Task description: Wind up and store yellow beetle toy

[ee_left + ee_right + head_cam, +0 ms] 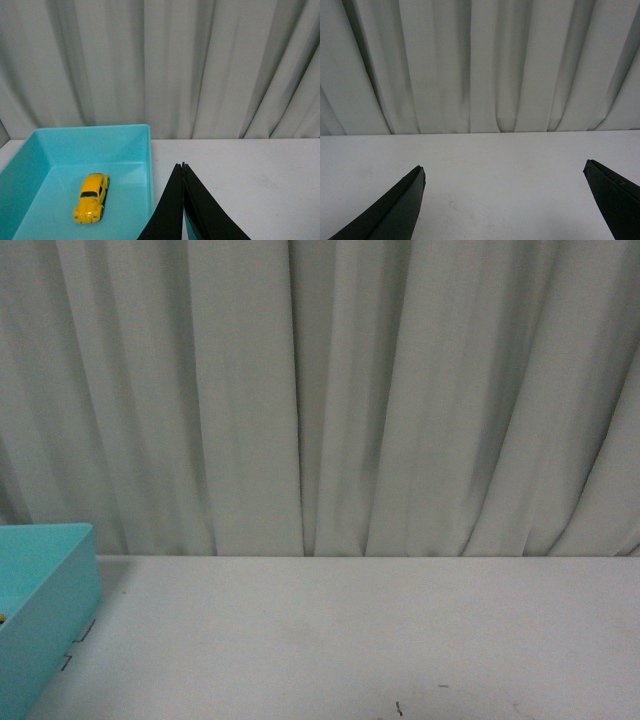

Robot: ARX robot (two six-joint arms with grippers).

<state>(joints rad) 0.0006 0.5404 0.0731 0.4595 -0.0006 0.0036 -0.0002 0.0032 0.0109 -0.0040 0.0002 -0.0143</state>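
Observation:
In the left wrist view the yellow beetle toy rests on its wheels on the floor of a turquoise bin. My left gripper is shut with nothing in it, its tips over the white table just outside the bin's wall. The right wrist view shows my right gripper open wide above bare table, with nothing between its fingers. A corner of the same bin appears at the lower left of the front view, where neither arm is seen.
A white table runs back to a pale pleated curtain that closes off the whole far side. Small dark marks dot the table near its front edge.

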